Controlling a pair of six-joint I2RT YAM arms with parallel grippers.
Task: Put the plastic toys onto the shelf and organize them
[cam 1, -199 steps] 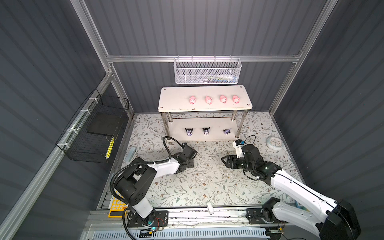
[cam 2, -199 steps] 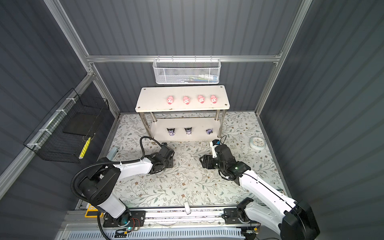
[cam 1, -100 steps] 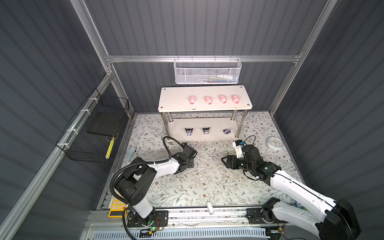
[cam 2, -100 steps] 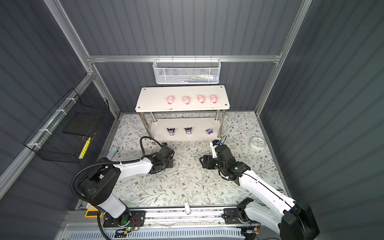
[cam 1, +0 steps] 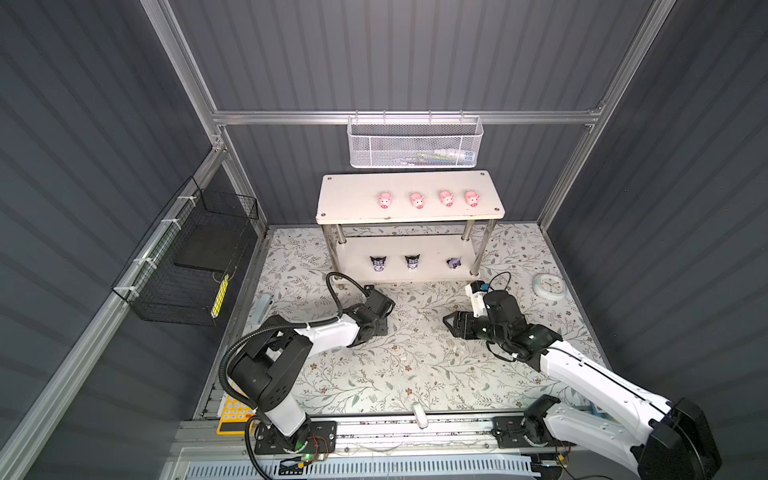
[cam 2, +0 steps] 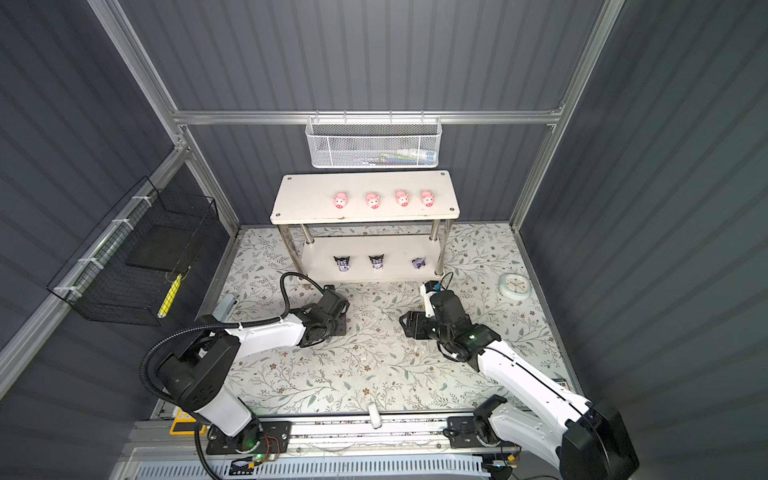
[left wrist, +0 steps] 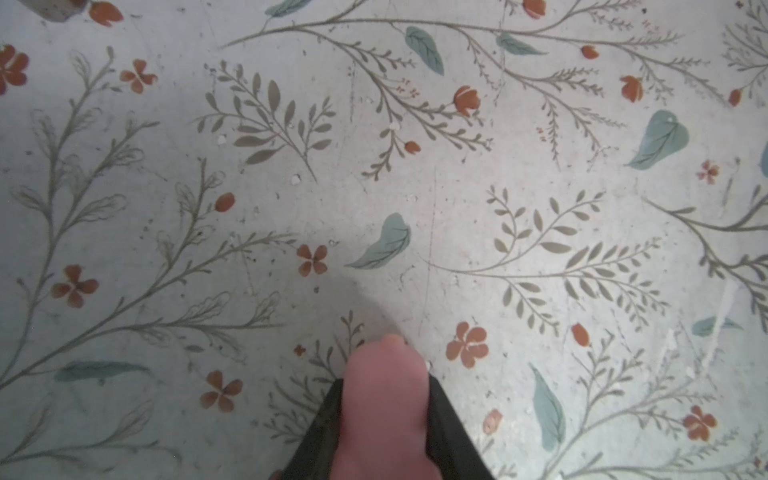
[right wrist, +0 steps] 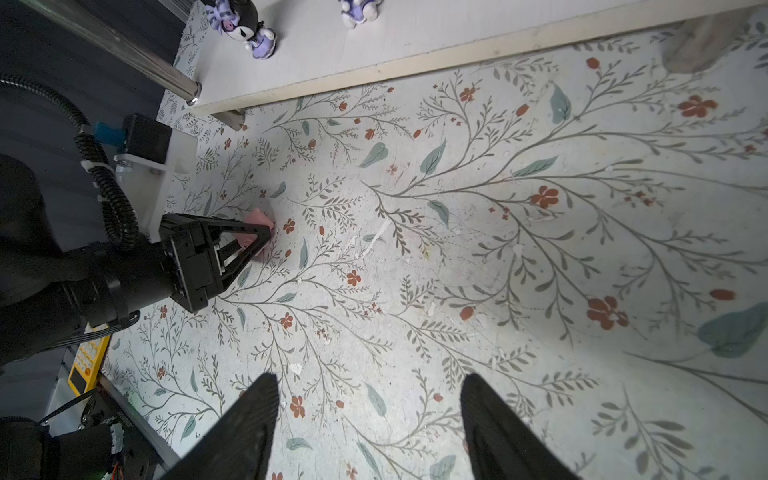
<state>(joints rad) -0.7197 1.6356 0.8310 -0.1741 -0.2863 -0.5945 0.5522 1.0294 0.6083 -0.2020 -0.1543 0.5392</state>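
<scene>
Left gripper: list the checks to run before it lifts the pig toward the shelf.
1. Grip: left gripper shut on the pink pig, ok.
2. Hold: firm enough to lift, cannot tell.
3. Spot: the shelf has a bare stretch of top board left of the four pigs in a top view, ok.
4. Clearance: right gripper open, empty, apart from the pig, ok.

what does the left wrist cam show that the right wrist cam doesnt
Only left wrist: a close-up of the small pink plastic pig pinched between the left gripper's black fingers. Only right wrist: the cream lower shelf board with two black-and-purple horned figures, and the right gripper's open fingers. Both: the pig and the floral mat.
</scene>
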